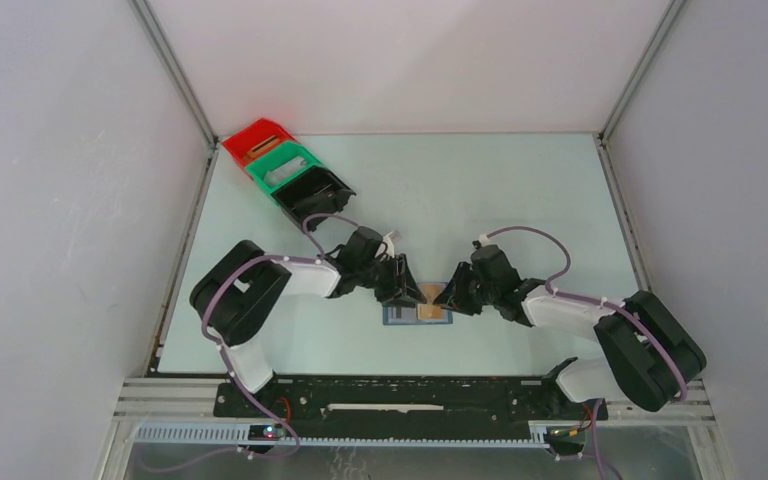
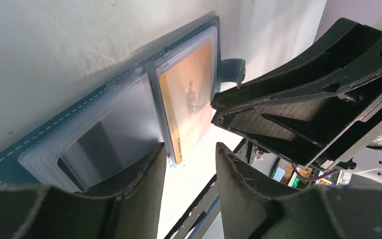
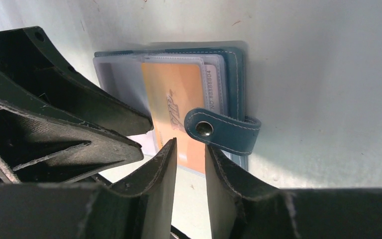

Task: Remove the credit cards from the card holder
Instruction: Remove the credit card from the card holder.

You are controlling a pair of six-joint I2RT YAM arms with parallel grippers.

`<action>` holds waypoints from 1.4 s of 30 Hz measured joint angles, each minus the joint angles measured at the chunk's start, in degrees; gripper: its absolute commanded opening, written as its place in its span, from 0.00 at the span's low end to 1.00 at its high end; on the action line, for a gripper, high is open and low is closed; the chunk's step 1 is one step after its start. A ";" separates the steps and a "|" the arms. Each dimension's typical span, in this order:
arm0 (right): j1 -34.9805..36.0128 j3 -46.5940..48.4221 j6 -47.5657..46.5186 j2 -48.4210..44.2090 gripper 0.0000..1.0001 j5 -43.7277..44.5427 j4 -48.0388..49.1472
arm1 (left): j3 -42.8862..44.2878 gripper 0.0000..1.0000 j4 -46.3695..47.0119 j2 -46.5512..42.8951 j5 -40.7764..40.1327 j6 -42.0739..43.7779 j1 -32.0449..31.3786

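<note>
Closest to lens on each wrist cam: own black fingers, parted, nothing clamped between. Same on left gripper [image 2: 189, 167] and right gripper [image 3: 190, 157]. Touching card holder [image 1: 405, 316] or hovering just above it: can't tell.

Top cam only:
- left arm [image 1: 250, 290] and right arm [image 1: 640, 345] bent at the elbows
- red bin [image 1: 257, 138], green bin [image 1: 285, 165] and black bin [image 1: 312, 190], touching in a diagonal row at far-left corner of table [image 1: 520, 200]

All cams: inside of card holder. Open flat, mid-table toward near edge, clear sleeves [image 2: 129, 99] facing up.

All cams: grey left-hand panel. Card or bare sleeve, can't tell.

Right wrist only:
- stud [image 3: 203, 129] on strap [image 3: 231, 133], folded in over orange card [image 3: 171, 94]
- numbered edge of pale card [image 3: 212, 82] tucked behind the orange one

Both cards in their sleeves, not out.

Count: two arms, two grippers, three bins, one card holder, two cards confirmed, one strap, one stud.

Pose: elbows out, forearms angled inward, both wrists pitched down. Tips nearly meeting over card holder, left at grey half, right at orange half.
</note>
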 measured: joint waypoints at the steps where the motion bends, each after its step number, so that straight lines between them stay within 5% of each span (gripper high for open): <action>1: 0.00 0.00 0.02 0.35 0.35 -0.39 0.42 | 0.00 0.46 0.20 0.22 -0.09 0.00 0.00; 42: -0.33 0.20 0.00 1.73 0.35 -2.14 3.43 | -11.52 0.46 15.80 -7.02 -8.20 -1.11 0.00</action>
